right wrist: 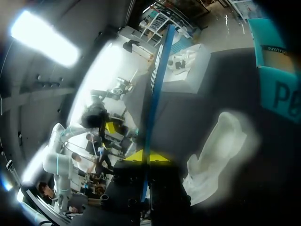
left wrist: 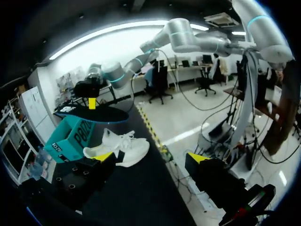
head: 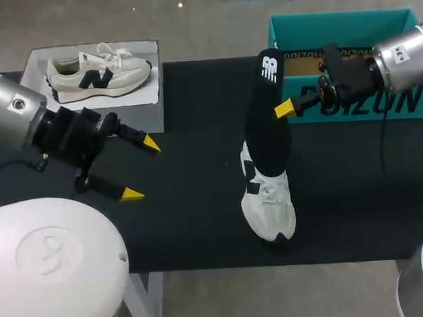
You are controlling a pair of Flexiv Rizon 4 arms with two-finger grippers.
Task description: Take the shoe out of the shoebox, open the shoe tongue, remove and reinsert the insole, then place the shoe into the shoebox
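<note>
A white shoe (head: 269, 206) lies on the black mat (head: 192, 202) near the middle, toe toward the front edge. Above it hangs a long black insole (head: 269, 116), its lower end at the shoe's opening. My right gripper (head: 280, 109) is shut on the insole's edge. In the right wrist view the insole (right wrist: 157, 80) runs edge-on out from between the yellow tips (right wrist: 148, 157), with the shoe (right wrist: 216, 150) beside it. The teal shoebox (head: 347, 31) stands open at the back right. My left gripper (head: 141, 169) is open and empty, well left of the shoe (left wrist: 117, 148).
A white box (head: 145, 105) at the back left carries a second, cream and navy shoe (head: 99, 70). Bare black mat lies between my left gripper and the white shoe, and in front of the teal box.
</note>
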